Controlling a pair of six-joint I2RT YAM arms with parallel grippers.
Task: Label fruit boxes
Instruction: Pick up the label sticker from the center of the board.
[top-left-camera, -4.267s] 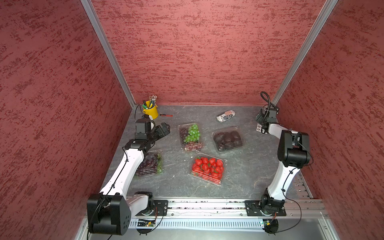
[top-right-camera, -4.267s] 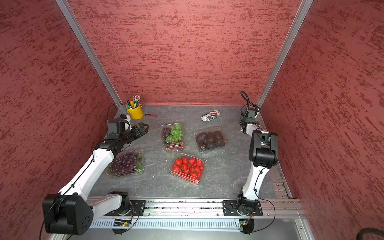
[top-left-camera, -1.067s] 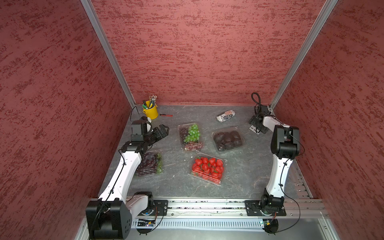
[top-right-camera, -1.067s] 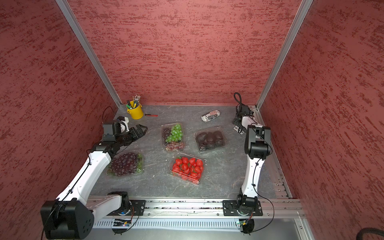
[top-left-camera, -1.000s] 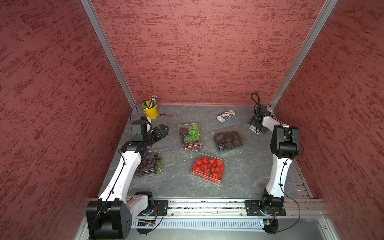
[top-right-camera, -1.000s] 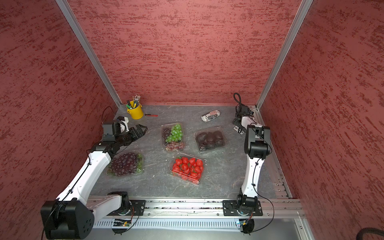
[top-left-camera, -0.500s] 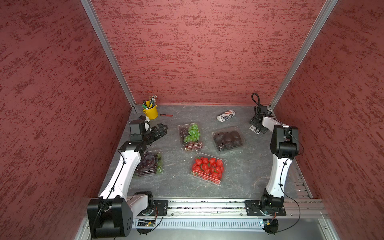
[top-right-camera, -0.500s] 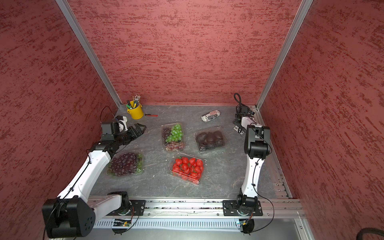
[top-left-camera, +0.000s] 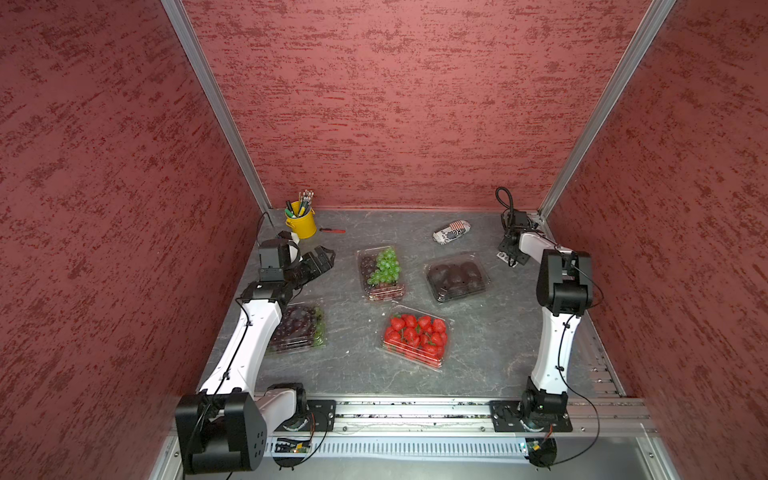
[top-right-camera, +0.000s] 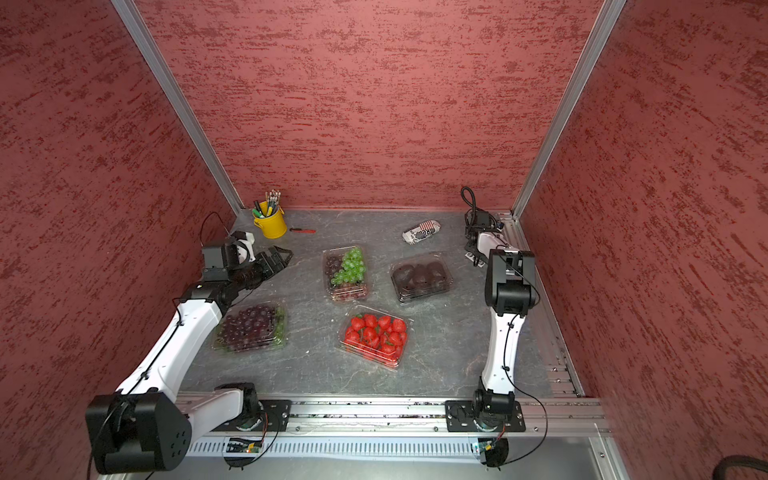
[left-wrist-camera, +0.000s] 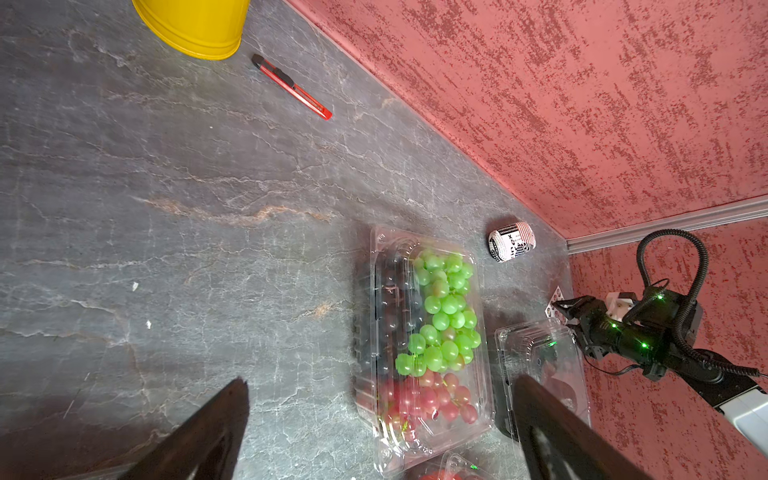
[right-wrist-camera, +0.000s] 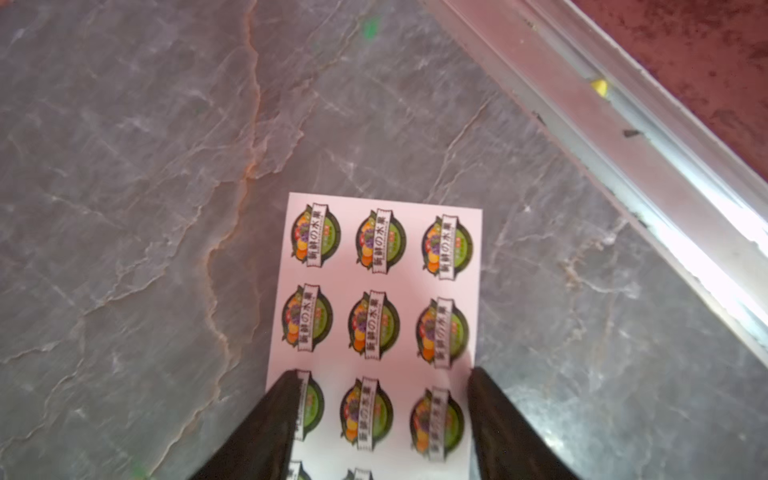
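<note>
Four clear fruit boxes lie on the grey table: green-and-purple grapes (top-left-camera: 381, 272) (left-wrist-camera: 428, 332), dark round fruit (top-left-camera: 456, 276), strawberries (top-left-camera: 417, 336) and dark grapes (top-left-camera: 299, 328), partly under my left arm. My left gripper (top-left-camera: 324, 254) (left-wrist-camera: 380, 415) hovers open, left of the grape box, with nothing between its fingers. At the back right corner my right gripper (top-left-camera: 512, 258) (right-wrist-camera: 382, 378) points down at the white sticker sheet (right-wrist-camera: 374, 299). Its jaws stand apart, one fingertip over each long edge of the flat sheet.
A yellow pencil cup (top-left-camera: 301, 222) stands at the back left, with a red utility knife (top-left-camera: 332, 230) beside it. A patterned roll (top-left-camera: 451, 231) lies at the back. An aluminium rail (right-wrist-camera: 623, 137) runs close beside the sheet. Red walls enclose three sides.
My left gripper has stayed almost still. My right arm, higher a few seconds ago, has come down over the sticker sheet and holds there.
</note>
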